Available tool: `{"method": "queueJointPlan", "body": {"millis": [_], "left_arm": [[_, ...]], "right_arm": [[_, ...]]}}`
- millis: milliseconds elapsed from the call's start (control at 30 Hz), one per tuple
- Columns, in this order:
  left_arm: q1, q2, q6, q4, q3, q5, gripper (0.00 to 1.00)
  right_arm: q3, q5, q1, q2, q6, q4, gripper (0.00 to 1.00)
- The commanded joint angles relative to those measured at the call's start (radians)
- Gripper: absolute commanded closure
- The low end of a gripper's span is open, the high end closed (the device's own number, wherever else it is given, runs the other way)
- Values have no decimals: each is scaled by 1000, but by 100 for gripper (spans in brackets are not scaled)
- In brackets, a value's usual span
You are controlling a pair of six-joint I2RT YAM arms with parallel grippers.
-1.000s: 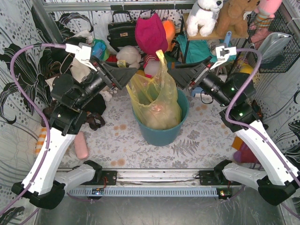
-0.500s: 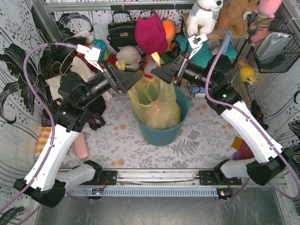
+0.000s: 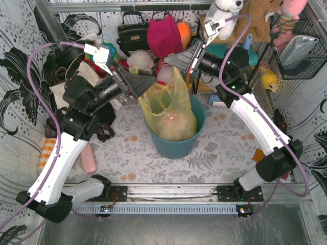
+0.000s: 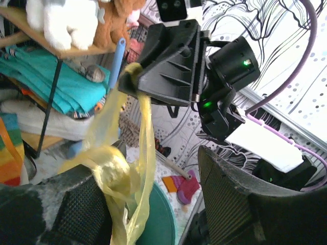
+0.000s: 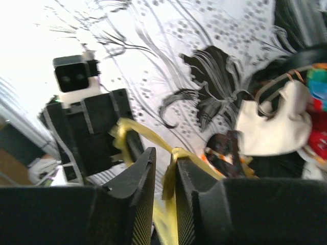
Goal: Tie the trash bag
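Note:
The yellow trash bag (image 3: 171, 115) sits in a teal bin (image 3: 176, 145) at the table's middle, with pale crumpled stuff showing through. One handle strip (image 5: 169, 181) runs up between the narrow jaws of my right gripper (image 5: 164, 155), which is pinched on it above the bin's far rim (image 3: 171, 60). Beside the bag's top at the left is my left gripper (image 3: 148, 83), and it stands open. In the left wrist view a knotted-looking yellow strip (image 4: 110, 171) drapes over its left finger (image 4: 76, 214), not squeezed; the gripper (image 4: 148, 173) gapes wide.
Behind the bin lie a black handbag (image 3: 132, 34), a magenta bag (image 3: 164, 35) and plush toys (image 3: 222, 18) on a shelf. A cream bag (image 5: 276, 125) hangs at the back left. A pink object (image 3: 89, 158) lies near the left arm, and a wire basket (image 3: 299, 46) hangs on the right.
My right gripper swung in from the right to the bag's raised handle and its jaws closed on the strip. The left gripper moved in closer to the bag's top, still open.

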Motion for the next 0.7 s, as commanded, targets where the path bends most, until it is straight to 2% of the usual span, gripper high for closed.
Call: {"method": "queueJointPlan", "body": {"millis": [0, 67, 167, 433, 567, 667], "left_arm": [[3, 45, 49, 26, 161, -1, 34], [3, 63, 67, 20, 228, -5, 34], [4, 75, 74, 19, 255, -30, 34], [3, 32, 7, 98, 93, -5, 34], [3, 19, 27, 13, 53, -2, 35], [3, 10, 86, -85, 75, -21, 45]], "right_arm": [[163, -87, -1, -26, 122, 201, 80], [187, -66, -1, -63, 68, 154, 79], [124, 5, -1, -159, -16, 92, 77], [-254, 253, -1, -413, -154, -66, 76], [-373, 308, -2, -471, -169, -113, 79], [-389, 326, -2, -487, -188, -143, 85]]}}
